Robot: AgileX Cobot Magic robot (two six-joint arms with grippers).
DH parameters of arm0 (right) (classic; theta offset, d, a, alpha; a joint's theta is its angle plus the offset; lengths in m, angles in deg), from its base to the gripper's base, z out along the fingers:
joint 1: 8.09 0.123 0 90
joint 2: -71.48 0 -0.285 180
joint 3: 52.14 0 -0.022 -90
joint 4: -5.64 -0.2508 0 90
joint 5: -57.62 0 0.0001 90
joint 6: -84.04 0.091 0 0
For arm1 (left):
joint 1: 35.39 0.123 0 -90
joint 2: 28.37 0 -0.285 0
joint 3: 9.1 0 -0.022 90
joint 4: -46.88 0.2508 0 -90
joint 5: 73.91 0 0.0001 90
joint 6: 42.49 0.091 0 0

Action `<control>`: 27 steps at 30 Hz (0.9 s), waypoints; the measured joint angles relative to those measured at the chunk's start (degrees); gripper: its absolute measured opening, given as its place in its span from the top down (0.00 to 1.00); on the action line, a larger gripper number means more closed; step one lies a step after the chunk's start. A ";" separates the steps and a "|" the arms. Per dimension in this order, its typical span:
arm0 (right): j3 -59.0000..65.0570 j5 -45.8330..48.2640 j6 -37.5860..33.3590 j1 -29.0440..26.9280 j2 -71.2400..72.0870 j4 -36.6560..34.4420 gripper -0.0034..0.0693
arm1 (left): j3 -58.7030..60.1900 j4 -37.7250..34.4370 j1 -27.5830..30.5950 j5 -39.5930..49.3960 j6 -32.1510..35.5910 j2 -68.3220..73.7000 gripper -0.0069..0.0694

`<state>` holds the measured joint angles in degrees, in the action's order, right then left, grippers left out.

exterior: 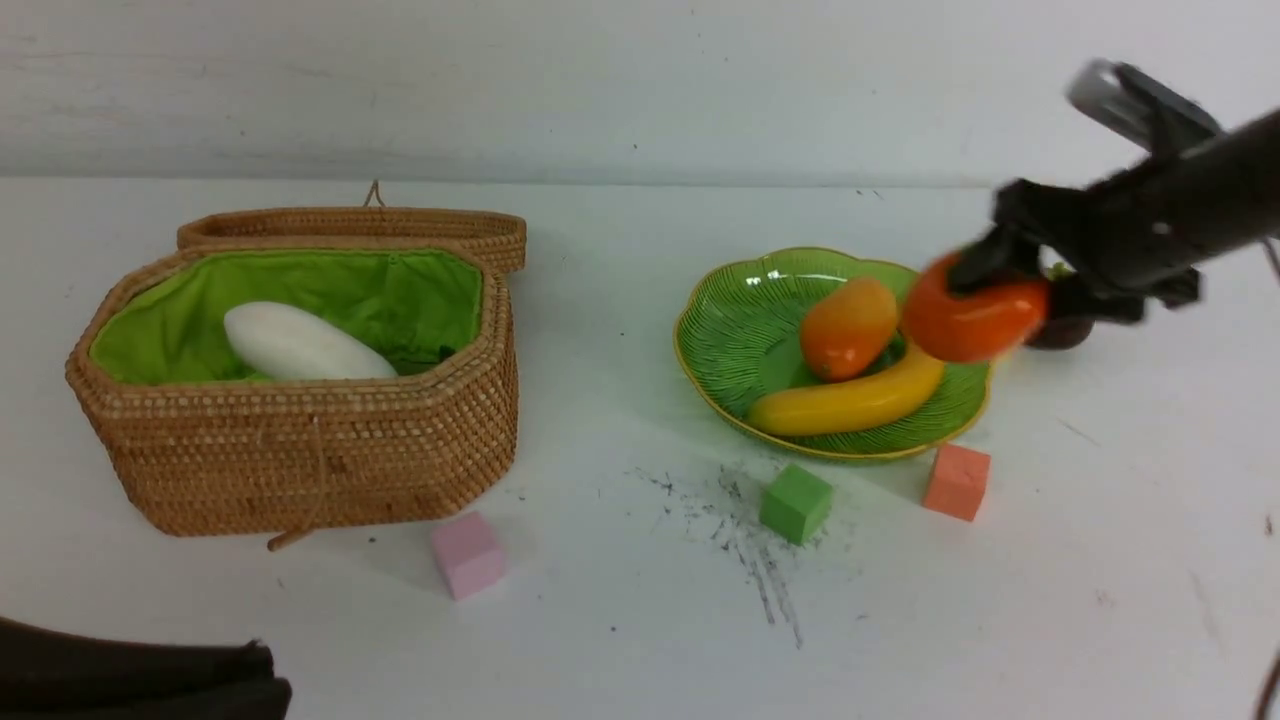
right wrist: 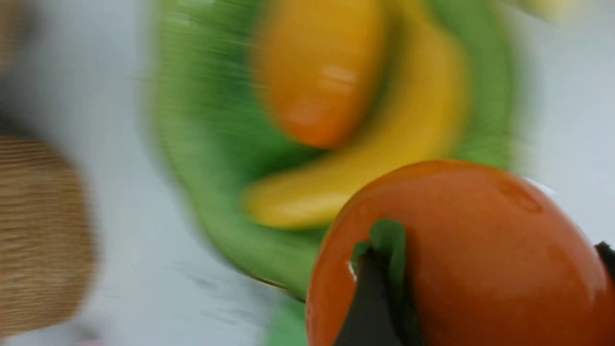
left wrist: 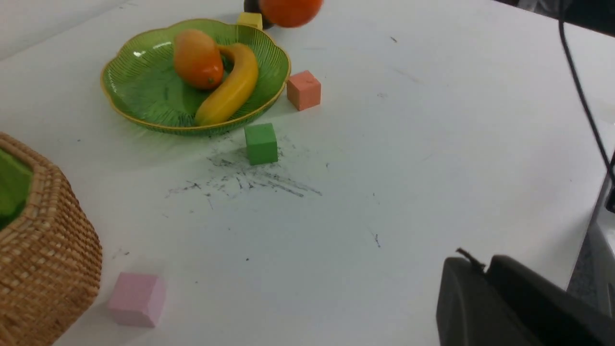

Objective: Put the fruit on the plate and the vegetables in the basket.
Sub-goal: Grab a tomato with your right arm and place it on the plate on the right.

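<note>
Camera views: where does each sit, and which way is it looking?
Front view: between left arm and right arm, facing forward over basket and plate; right gripper holds the persimmon.
Left wrist view: on the left arm, facing the plate across the table; left gripper shows.
Right wrist view: on the right arm, blurred, looking down past the persimmon.
Shared: every view shows the plate.

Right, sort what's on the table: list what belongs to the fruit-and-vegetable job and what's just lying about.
Job: basket, radish, plate, mango, banana, persimmon, mangosteen.
Lying about: pink cube, green cube, orange cube, yellow cube.
</note>
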<state>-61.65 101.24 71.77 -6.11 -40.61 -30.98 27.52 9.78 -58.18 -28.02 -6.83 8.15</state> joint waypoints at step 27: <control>-11.68 -13.09 -15.68 10.71 -9.61 4.67 0.14 | 0.00 -2.32 0.00 -1.97 0.13 0.00 0.83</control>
<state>-73.33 88.14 56.09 4.60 -50.23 -26.31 27.52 7.45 -58.18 -29.98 -6.70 8.15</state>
